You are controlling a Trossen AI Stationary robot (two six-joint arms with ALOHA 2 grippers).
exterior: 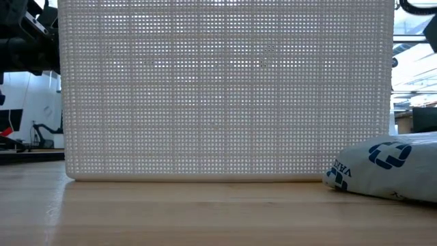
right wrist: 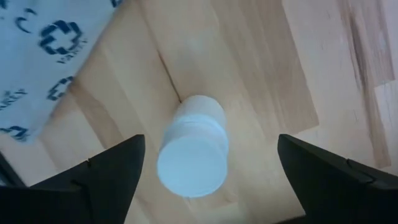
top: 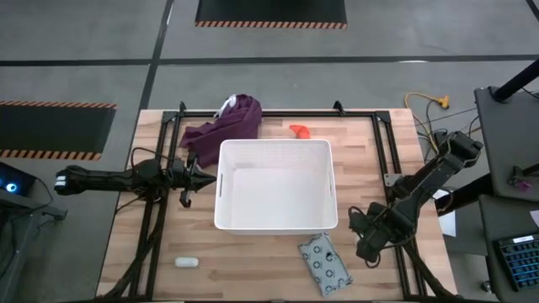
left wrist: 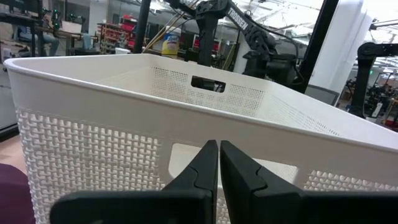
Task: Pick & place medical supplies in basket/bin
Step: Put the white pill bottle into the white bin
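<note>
White bottle [right wrist: 191, 149] apparently stands upright, cap up, between the right claw's [right wrist: 208, 171] wide-spread fingers.

A purple cloth [top: 226, 123] lies crumpled on the wooden table [top: 253, 261].

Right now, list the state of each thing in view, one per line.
Bin: upright, nothing inside.
Bottle: upright, between open right gripper fingers.
Packet: flat on table.
White oblong piece: lying on table.
Orange tube: behind bin.
Left gripper: shut, at bin wall.
</note>
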